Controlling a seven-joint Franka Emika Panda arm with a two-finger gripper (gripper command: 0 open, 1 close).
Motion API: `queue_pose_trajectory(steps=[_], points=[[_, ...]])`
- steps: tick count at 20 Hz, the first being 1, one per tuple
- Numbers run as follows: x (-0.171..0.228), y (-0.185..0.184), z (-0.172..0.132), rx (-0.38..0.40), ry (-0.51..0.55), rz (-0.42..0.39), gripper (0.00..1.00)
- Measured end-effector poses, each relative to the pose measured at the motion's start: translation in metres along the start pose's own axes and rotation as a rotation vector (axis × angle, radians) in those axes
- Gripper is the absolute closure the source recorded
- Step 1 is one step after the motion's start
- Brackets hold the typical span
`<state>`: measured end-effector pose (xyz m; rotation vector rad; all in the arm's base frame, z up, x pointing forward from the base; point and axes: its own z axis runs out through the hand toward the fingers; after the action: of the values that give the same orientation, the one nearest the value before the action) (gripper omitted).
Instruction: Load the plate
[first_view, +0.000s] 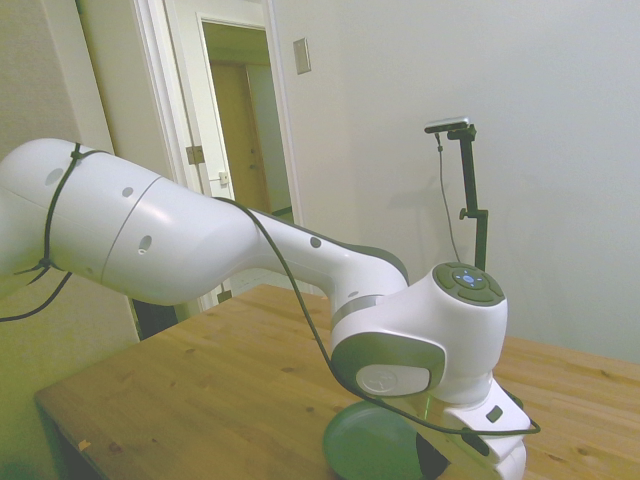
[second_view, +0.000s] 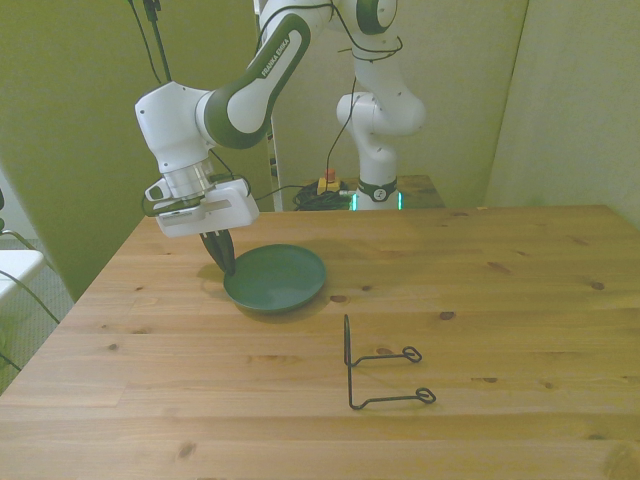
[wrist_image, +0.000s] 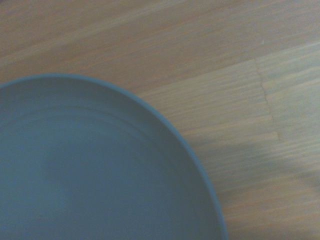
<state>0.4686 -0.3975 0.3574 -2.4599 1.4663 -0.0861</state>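
Observation:
The dark teal-green plate (second_view: 278, 279) lies on the wooden table (second_view: 500, 300) toward the front view's left. My gripper (second_view: 226, 264) comes down at the plate's rim on that left side, its dark fingers pinched together on the rim. That edge looks raised a little off the wood. In the side view the plate (first_view: 362, 442) shows under the wrist, and a dark fingertip shows at the plate's edge. The wrist view's lower left is filled by the plate (wrist_image: 95, 175) from close by, over bare wood.
A small black wire stand (second_view: 377, 372) sits on the table nearer the camera, toward the front view's right of the plate. Behind the table's far edge are cables and a red button box (second_view: 327, 185).

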Motion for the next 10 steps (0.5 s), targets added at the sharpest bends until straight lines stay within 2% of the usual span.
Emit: queue_pose_trajectory(steps=[5,10], points=[[-0.001,-0.007,-0.008,0.003,0.010,0.021,1.00],[-0.009,-0.029,-0.031,-0.017,0.035,0.037,1.00]])
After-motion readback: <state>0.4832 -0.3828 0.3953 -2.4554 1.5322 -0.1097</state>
